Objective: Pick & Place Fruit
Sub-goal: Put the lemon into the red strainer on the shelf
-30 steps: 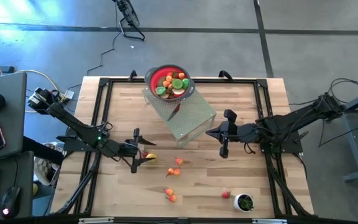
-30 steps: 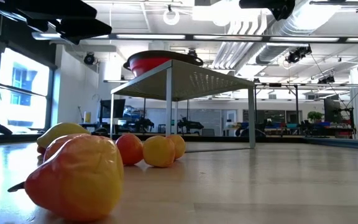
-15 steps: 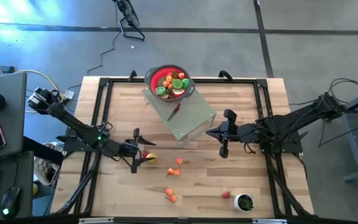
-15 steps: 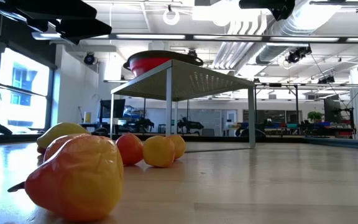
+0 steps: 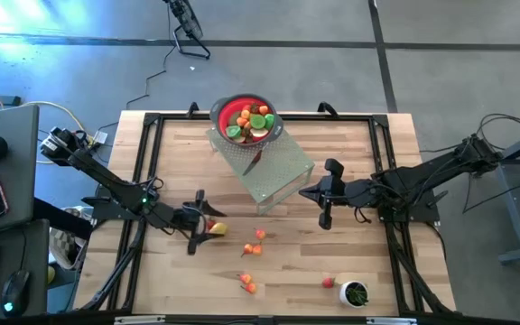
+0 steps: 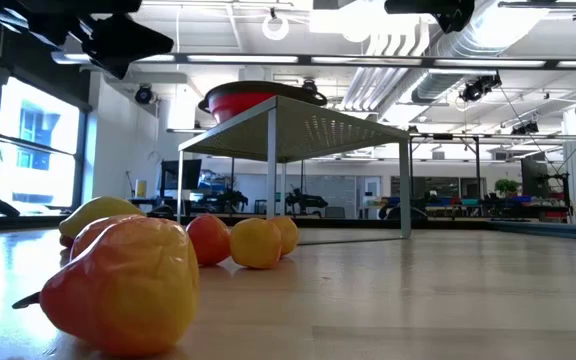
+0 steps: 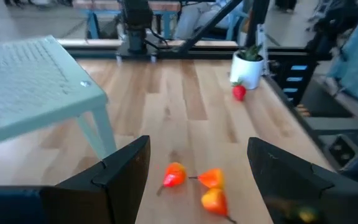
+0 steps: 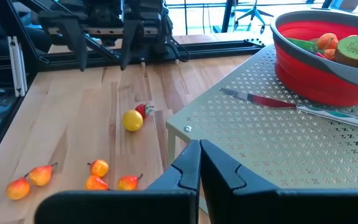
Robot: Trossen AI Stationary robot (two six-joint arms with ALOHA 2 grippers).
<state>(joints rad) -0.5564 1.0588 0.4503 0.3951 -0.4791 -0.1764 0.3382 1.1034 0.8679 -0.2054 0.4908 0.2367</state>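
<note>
Red bowl (image 5: 248, 120) sits on top of a perforated pale-green stand (image 5: 269, 167) at the far middle of the bench (image 5: 368, 162), already holding several fruit pieces, green, orange and red. Judged from this, the bowl is the collection point and its raised position means each piece must be lifted over the rim.

Remaining fruit lies on the bench surface: a yellow piece (image 5: 218, 228) with a small red piece touching it, just beside the left tool (image 5: 194, 223); three orange pieces (image 5: 255, 242) nearer the middle; an orange pair (image 5: 247, 283) toward the near edge; and a red piece (image 5: 329, 283) beside a small white cup with green contents (image 5: 356, 293).

The left tool hangs well above the bench, its fingers (image 7: 114, 180) spread wide and holding nothing. The left wrist view looks between them at orange pieces (image 7: 194, 182) ahead, so a pick from this area appears to be the step in hand; which piece is targeted cannot be told.

The right tool (image 5: 325, 191) waits above the bench just beside the stand, clenched shut and empty, as the right wrist view confirms (image 8: 199, 163).

Obstructions: the stand's legs and overhanging top lie between the loose fruit and the bowl. A silver knife (image 8: 278, 103) rests on the stand beside the bowl and could be knocked on approach. The parked right arm crowds that side of the stand.
</note>
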